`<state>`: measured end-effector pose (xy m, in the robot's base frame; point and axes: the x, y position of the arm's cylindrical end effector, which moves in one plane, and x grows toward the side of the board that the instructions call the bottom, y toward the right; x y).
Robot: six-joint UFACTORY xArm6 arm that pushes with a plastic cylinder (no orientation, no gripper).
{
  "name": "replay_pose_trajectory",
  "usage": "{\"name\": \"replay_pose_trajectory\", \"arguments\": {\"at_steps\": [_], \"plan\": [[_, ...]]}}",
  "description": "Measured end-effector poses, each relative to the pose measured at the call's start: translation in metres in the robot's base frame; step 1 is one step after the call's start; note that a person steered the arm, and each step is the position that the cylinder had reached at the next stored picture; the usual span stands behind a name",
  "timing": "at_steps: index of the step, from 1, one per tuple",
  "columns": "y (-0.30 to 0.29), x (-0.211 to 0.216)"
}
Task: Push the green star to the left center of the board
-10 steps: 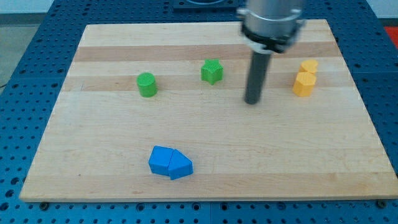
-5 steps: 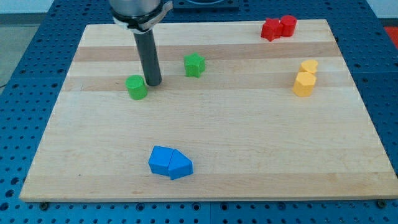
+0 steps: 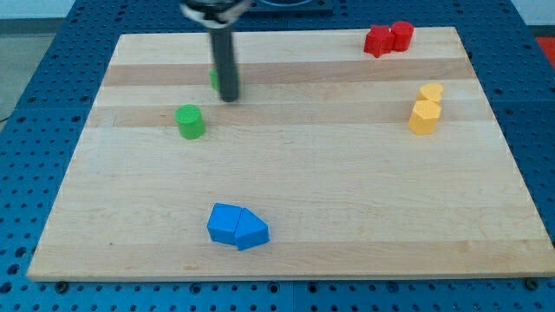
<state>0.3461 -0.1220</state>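
Observation:
The green star (image 3: 213, 80) is at the upper left of the board, mostly hidden behind my rod; only a green sliver shows at the rod's left side. My tip (image 3: 229, 98) rests on the board touching the star's right side. A green cylinder (image 3: 190, 121) stands below and to the left of the tip, apart from it.
Two red blocks (image 3: 388, 39) sit at the board's top right. Two yellow blocks (image 3: 425, 109) sit at the right side. Two blue blocks (image 3: 237, 226) lie together near the bottom centre. The wooden board (image 3: 347, 199) lies on a blue perforated table.
The green star has moved left and slightly up from its earlier spot. My tip has moved from beside the green cylinder up and right, now against the star. The cylinder stays put.

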Motion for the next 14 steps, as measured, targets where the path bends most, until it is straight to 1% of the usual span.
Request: {"name": "replay_pose_trajectory", "arguments": {"at_steps": [1, 2, 3, 4, 5, 6, 7, 8, 9, 11, 12, 13, 14], "plan": [[0.01, 0.002], [0.043, -0.006], [0.027, -0.017], [0.028, -0.017], [0.061, -0.031], [0.06, -0.063], [0.005, -0.068], [-0.06, -0.046], [-0.08, -0.04], [0.005, -0.048], [-0.018, -0.023], [-0.095, 0.006], [-0.137, 0.009]]}}
